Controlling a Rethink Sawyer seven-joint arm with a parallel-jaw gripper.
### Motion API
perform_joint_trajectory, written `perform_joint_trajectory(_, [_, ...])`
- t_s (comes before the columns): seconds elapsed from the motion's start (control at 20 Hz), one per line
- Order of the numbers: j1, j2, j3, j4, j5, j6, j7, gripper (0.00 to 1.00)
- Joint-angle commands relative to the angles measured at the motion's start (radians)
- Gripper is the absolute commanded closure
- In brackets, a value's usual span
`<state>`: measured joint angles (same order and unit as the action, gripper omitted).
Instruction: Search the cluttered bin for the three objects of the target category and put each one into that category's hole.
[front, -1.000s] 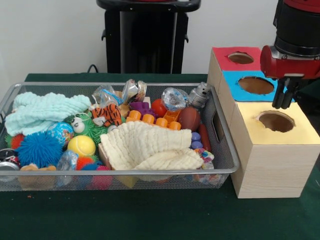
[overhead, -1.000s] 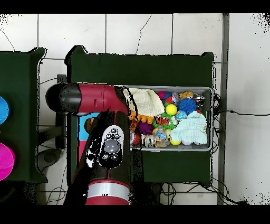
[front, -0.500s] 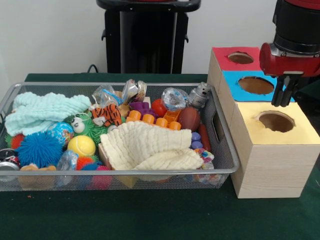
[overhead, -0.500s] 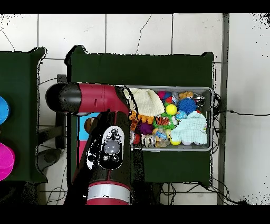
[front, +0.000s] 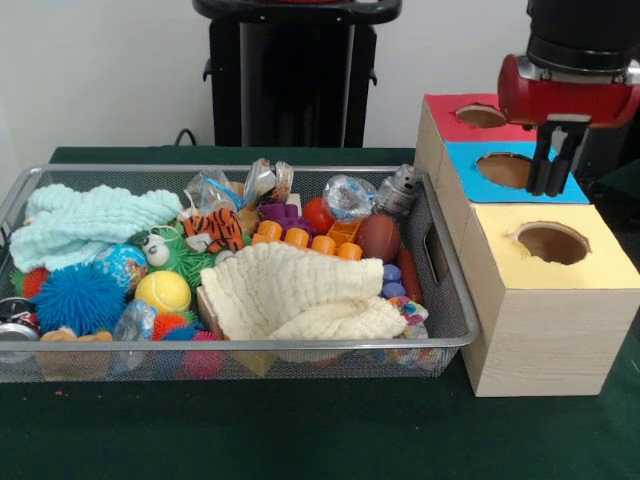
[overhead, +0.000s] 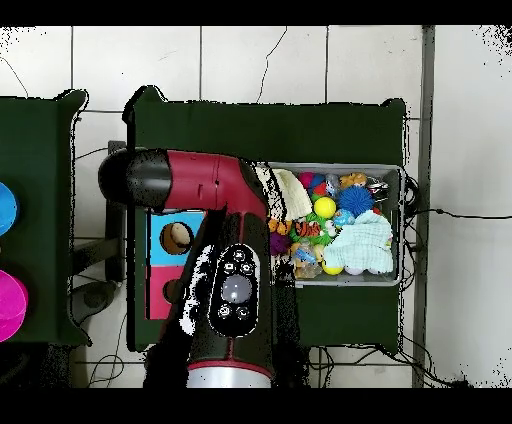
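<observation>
The wire mesh bin (front: 448, 338) fills the left and middle of the front view, full of toys; it also shows in the overhead view (overhead: 401, 226). My gripper (front: 552, 188) hangs closed and empty above the blue-faced box (front: 470, 170), just behind the yellow-faced box (front: 602, 268) with its round hole (front: 552, 243). A bit of white fabric with coloured patches (front: 412, 310) peeks out at the bin's front right corner, under the cream cloth (front: 295, 293). No other printed bundle shows. In the overhead view my arm (overhead: 225, 235) hides the gripper and the yellow box.
A red-faced box (front: 445, 115) stands behind the blue one. The bin holds a mint-green cloth (front: 90, 222), a toy tiger (front: 215, 229), a yellow ball (front: 162, 292), a blue spiky ball (front: 78, 297), orange blocks (front: 305, 239) and a brown football (front: 378, 236).
My gripper has risen and moved left, from beside the yellow hole to above the blue face. In the overhead view the arm has swung toward the bin.
</observation>
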<state>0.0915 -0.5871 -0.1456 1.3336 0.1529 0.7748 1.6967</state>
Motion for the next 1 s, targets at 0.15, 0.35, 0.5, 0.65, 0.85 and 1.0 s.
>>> perform_joint_trajectory(0.15, [-0.077, -0.045, 0.045, 0.106, -0.063, 0.032, 0.010, 1.00])
perform_joint_trajectory(0.35, [-0.105, -0.036, 0.064, 0.083, -0.084, 0.035, -0.015, 1.00])
perform_joint_trajectory(0.5, [-0.122, -0.038, 0.082, 0.092, -0.095, 0.008, -0.030, 1.00])
perform_joint_trajectory(0.65, [-0.140, -0.046, 0.099, 0.113, -0.112, -0.024, -0.049, 1.00])
perform_joint_trajectory(0.85, [-0.171, -0.052, 0.125, 0.131, -0.141, -0.064, -0.077, 1.00])
perform_joint_trajectory(1.0, [-0.201, -0.060, 0.153, 0.150, -0.159, -0.089, -0.096, 1.00])
